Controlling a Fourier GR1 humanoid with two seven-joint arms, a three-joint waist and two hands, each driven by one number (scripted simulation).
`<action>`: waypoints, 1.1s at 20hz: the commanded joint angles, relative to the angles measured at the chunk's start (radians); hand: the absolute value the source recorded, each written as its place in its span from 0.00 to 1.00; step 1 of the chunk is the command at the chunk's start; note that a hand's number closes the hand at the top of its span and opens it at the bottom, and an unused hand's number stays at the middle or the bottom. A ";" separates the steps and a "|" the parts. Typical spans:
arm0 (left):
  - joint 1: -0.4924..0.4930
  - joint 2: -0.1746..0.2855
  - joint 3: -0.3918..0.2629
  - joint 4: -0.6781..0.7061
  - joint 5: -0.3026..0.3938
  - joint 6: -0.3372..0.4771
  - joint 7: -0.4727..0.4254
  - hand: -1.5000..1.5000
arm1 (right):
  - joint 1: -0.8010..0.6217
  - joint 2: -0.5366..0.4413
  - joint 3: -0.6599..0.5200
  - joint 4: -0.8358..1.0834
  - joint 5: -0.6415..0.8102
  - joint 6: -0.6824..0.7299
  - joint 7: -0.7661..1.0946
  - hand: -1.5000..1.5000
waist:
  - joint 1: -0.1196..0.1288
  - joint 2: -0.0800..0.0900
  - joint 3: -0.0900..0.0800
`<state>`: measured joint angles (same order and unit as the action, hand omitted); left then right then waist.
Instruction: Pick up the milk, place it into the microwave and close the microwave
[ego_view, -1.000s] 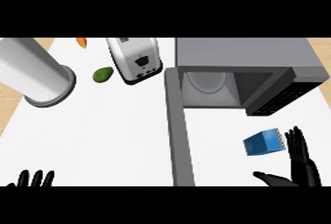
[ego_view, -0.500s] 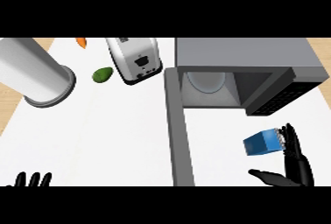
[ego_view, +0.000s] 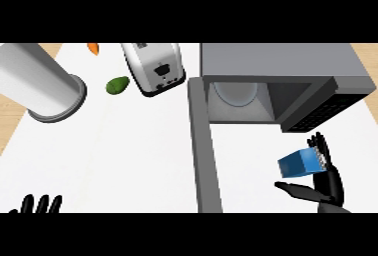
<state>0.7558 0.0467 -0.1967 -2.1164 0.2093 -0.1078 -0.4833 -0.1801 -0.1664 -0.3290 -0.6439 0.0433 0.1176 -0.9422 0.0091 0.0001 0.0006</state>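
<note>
Blue milk carton (ego_view: 299, 163) at near right of tabletop (ego_view: 133, 150), in front of the open microwave (ego_view: 280, 62). R hand (ego_view: 328, 182) against it, fingers (ego_view: 322, 147) straight, apart, thumb out below. L hand (ego_view: 40, 205) rests near left, fingers up.

milk (ego_view: 299, 164): small blue carton, tilted, at 4 o'clock in the view, 6 o'clock of the microwave.
microwave (ego_view: 284, 65): grey, at 1 o'clock, door (ego_view: 204, 150) wide open.
</note>
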 joint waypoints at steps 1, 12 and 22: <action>-0.045 0.002 0.021 0.033 0.017 0.005 0.014 0.00 | -0.031 -0.024 -0.022 0.047 -0.020 -0.031 -0.008 0.00 | -0.002 0.000 0.000; 0.082 -0.011 -0.042 0.043 -0.031 -0.039 -0.102 0.00 | -0.136 0.020 -0.045 0.168 0.040 -0.313 -0.125 1.00 | 0.008 0.001 0.000; 0.009 0.060 0.087 0.073 0.101 -0.102 -0.063 0.00 | -0.278 0.052 -0.038 0.257 0.013 -0.216 -0.193 1.00 | 0.017 0.005 0.001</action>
<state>0.7780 0.0802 -0.1654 -2.1081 0.2640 -0.1602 -0.5029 -0.4122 -0.1485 -0.3794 -0.4389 0.0425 -0.0821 -1.0414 0.0183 0.0033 0.0013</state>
